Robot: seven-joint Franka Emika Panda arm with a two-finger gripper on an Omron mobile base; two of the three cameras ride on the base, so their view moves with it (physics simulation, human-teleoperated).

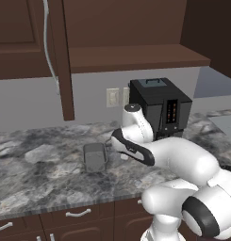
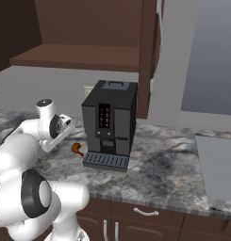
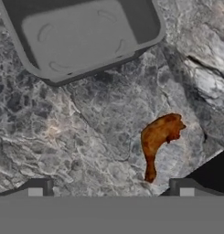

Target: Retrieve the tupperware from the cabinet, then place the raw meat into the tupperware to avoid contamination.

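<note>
The tupperware (image 1: 94, 157) stands empty on the marble counter, left of my arm; in the hand view the tupperware (image 3: 86, 36) lies at the top. The raw meat (image 3: 159, 137), a small orange-brown drumstick, lies on the stone below it, apart from it and closer to the right fingertip (image 3: 184, 187). In the right base view the raw meat (image 2: 78, 149) sits just left of the coffee machine's tray. My gripper (image 3: 111, 189) hovers open above the counter with nothing between its fingers. The cabinet (image 1: 136, 28) above hangs open, its shelf bare.
A tall black coffee machine (image 1: 159, 106) stands on the counter right beside the meat. The open cabinet door (image 2: 147, 56) hangs above it. A flat grey panel (image 2: 216, 174) lies in the counter at the far right. Drawers (image 1: 79, 214) run below the counter edge.
</note>
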